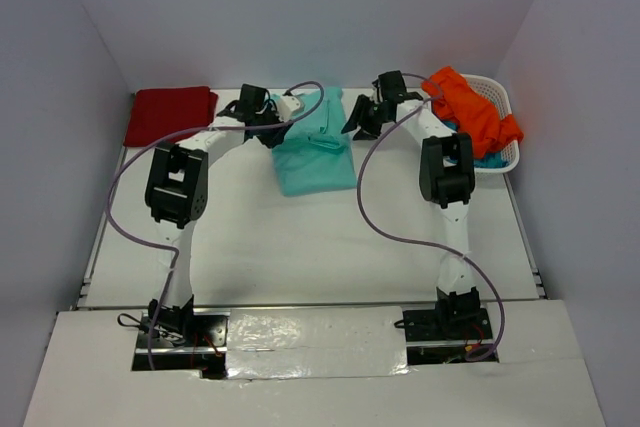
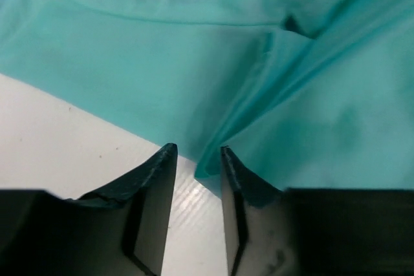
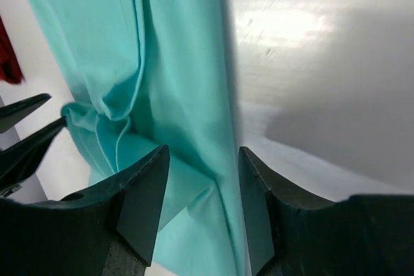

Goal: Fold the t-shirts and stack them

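A light mint-aqua t-shirt (image 1: 315,152) lies partly folded on the table's far middle. My left gripper (image 1: 272,129) stands open at its left edge. In the left wrist view the gripper (image 2: 197,153) shows bare table between its fingers, and a folded corner of the mint shirt (image 2: 194,63) rests at the tips. My right gripper (image 1: 360,122) is open at the shirt's right edge, and its jaws (image 3: 203,153) straddle the mint cloth (image 3: 174,82) without pinching it. A dark red t-shirt (image 1: 168,114) lies folded far left. An orange t-shirt (image 1: 470,107) drapes over a teal-blue one (image 1: 490,159).
A white mesh basket (image 1: 503,97) at the far right holds the orange and teal-blue shirts. Purple cables loop from both arms over the table (image 1: 300,247). Grey walls close in the back and both sides. The left gripper's fingers (image 3: 26,127) show in the right wrist view.
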